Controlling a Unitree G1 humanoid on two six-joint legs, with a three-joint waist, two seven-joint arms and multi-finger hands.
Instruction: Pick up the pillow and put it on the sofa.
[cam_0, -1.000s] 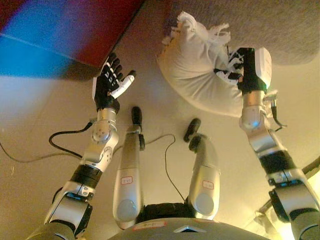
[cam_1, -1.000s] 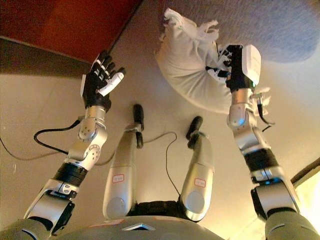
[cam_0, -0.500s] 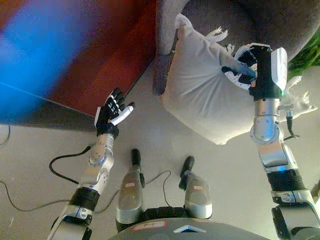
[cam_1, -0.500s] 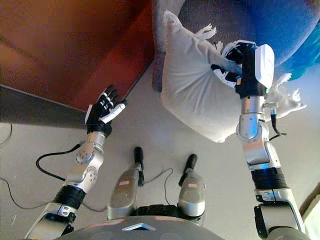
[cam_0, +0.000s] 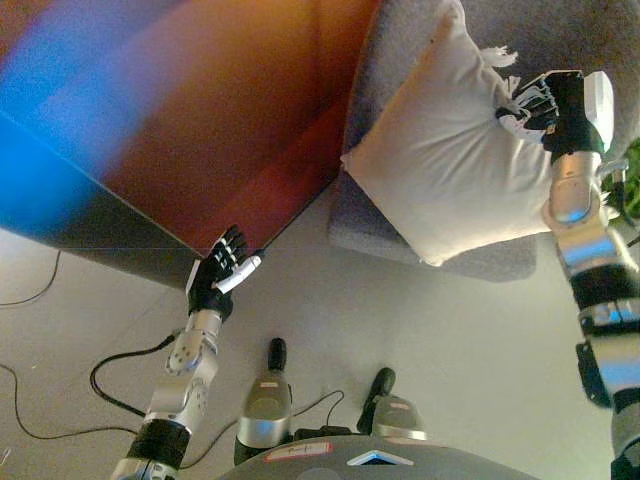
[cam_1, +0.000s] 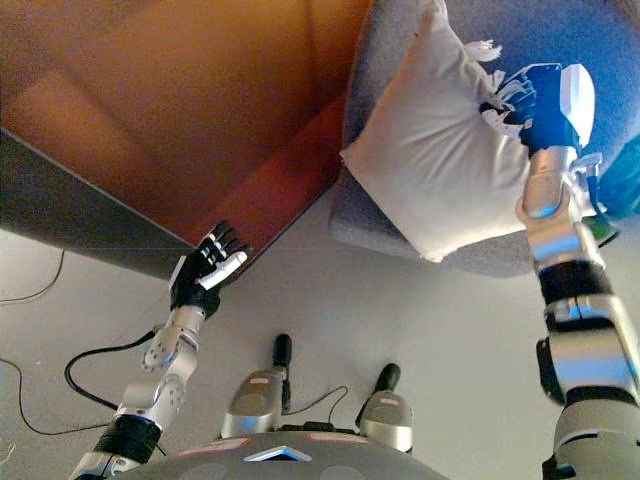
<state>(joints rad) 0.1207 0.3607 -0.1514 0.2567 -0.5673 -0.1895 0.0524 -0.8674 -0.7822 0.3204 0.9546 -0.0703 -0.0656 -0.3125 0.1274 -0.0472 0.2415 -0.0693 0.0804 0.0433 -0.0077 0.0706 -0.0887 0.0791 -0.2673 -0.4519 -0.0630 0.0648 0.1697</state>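
Gripping the cream pillow (cam_0: 455, 160) by its fringed far-right edge, the right robot hand (cam_0: 545, 105) holds the plump, soft square of cloth over the grey, coarse-woven sofa (cam_0: 395, 190). The left robot hand (cam_0: 215, 280) hangs at the near left with fingers spread and relaxed, by a smooth reddish-brown panel (cam_0: 230, 110) above the pale floor (cam_0: 420, 310).

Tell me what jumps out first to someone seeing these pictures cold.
The white pillow stands out, held up at upper right in front of the grey sofa, with the right hand gripping its fringed edge. Next comes the big reddish-brown panel filling the upper left. Below it, the left hand hangs open over the pale floor, holding nothing.
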